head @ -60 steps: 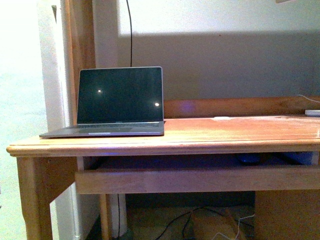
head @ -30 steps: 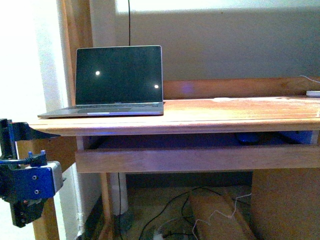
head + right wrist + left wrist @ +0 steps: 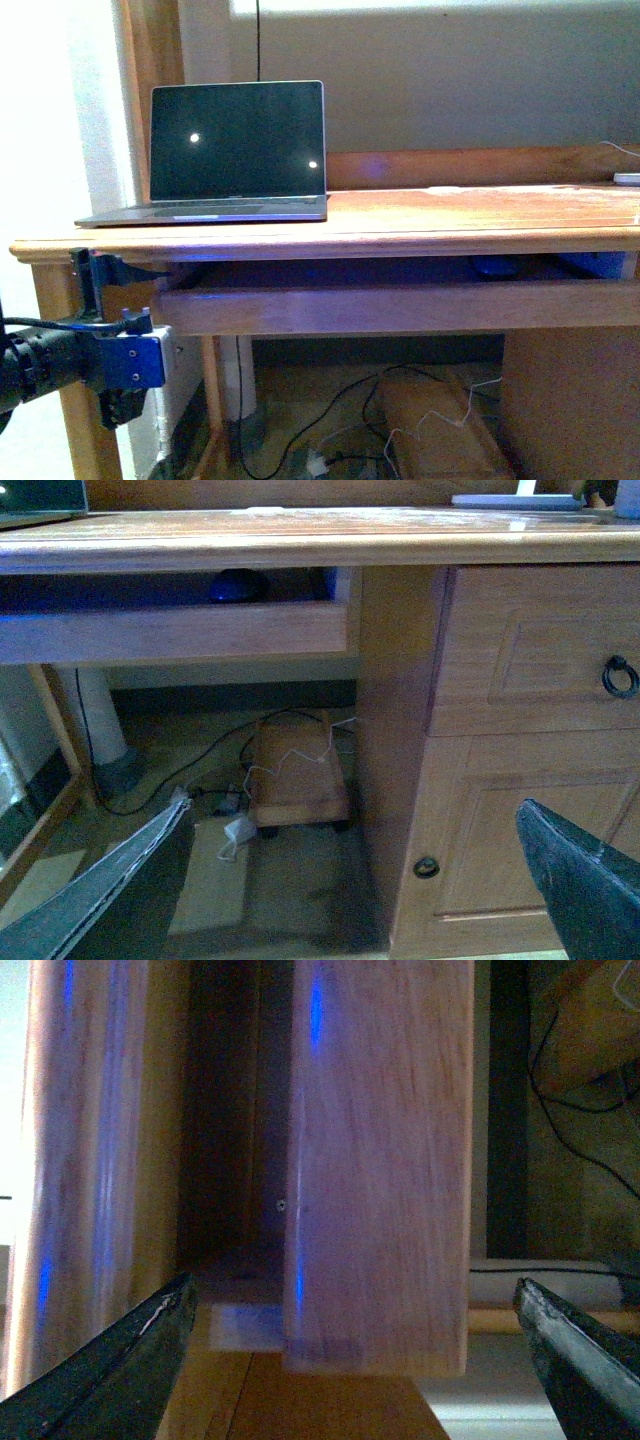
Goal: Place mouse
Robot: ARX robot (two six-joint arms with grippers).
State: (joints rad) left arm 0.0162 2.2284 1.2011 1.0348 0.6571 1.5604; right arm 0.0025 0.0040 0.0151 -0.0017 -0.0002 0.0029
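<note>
Mouse point(image 3: 495, 266) inside the pull-out tray point(image 3: 400, 308) under the desk top point(image 3: 470, 212), right of the laptop point(image 3: 235, 150) above. Left gripper point(image 3: 352, 1288) spread wide near the tray's left end, well apart from the mouse; right gripper point(image 3: 355, 805) spread wide too, empty

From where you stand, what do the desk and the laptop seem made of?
The desk: wood with a glossy varnish, judging by grain and sheen. The laptop: grey body, probably matte metal; dark glossy screen with reflected light spots.
</note>
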